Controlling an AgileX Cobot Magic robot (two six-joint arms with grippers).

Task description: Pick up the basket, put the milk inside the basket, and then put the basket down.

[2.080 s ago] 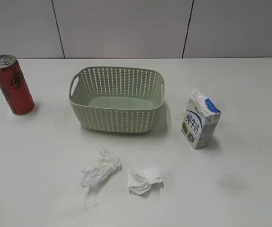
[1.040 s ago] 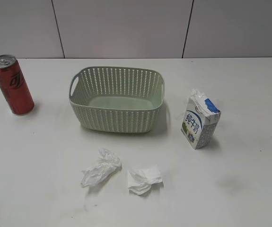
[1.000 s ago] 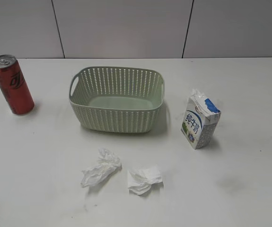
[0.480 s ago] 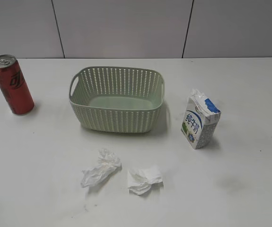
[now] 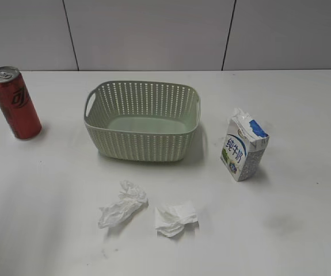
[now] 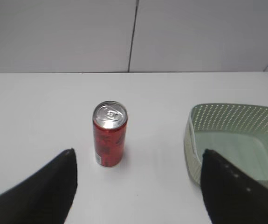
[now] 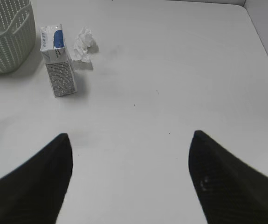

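Observation:
The pale green basket [image 5: 143, 119] stands empty on the white table; it also shows in the left wrist view [image 6: 236, 140] and the right wrist view [image 7: 5, 35]. The milk carton [image 5: 243, 145] stands upright to its right, also in the right wrist view [image 7: 58, 67]. My left gripper [image 6: 137, 151] is open and empty, above the table between the can and the basket. My right gripper [image 7: 130, 135] is open and empty over bare table, well short of the milk. Neither gripper shows in the exterior view.
A red soda can [image 5: 14, 103] stands at the far left, also in the left wrist view [image 6: 110, 134]. Two crumpled white tissues [image 5: 122, 203] [image 5: 175, 219] lie in front of the basket. A grey wall runs behind the table.

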